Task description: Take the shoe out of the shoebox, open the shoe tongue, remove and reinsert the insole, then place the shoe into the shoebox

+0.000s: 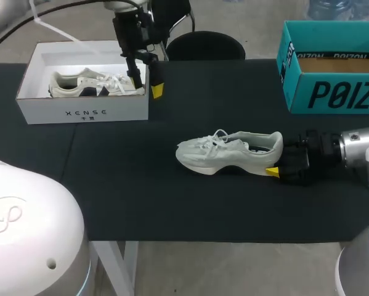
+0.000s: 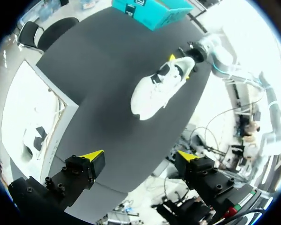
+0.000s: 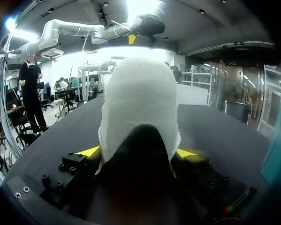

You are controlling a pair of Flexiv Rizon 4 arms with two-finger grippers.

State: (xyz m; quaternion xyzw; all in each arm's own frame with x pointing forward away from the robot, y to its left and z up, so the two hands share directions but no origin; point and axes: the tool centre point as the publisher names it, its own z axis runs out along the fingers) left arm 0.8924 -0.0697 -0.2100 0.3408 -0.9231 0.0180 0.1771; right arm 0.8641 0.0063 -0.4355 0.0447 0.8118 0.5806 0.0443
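A white sneaker (image 1: pixel 227 154) stands on its sole in the middle of the black mat, toe toward my left. My right gripper (image 1: pixel 278 159) comes in from the right and is shut on its heel; in the right wrist view the heel (image 3: pixel 140 108) fills the gap, with a yellow tip pressed against each side of it. My left gripper (image 1: pixel 146 83) hangs open and empty over the right end of the white shoebox (image 1: pixel 30 92), which holds a second white sneaker (image 1: pixel 98 83). The left wrist view looks down on the standing sneaker (image 2: pixel 156 89) past that gripper's spread yellow tips (image 2: pixel 93 154).
A teal shoebox (image 1: pixel 332 68) stands open at the back right, close behind my right arm. The black mat (image 1: pixel 141 197) covers the table; its front edge runs near the lower part of the head view.
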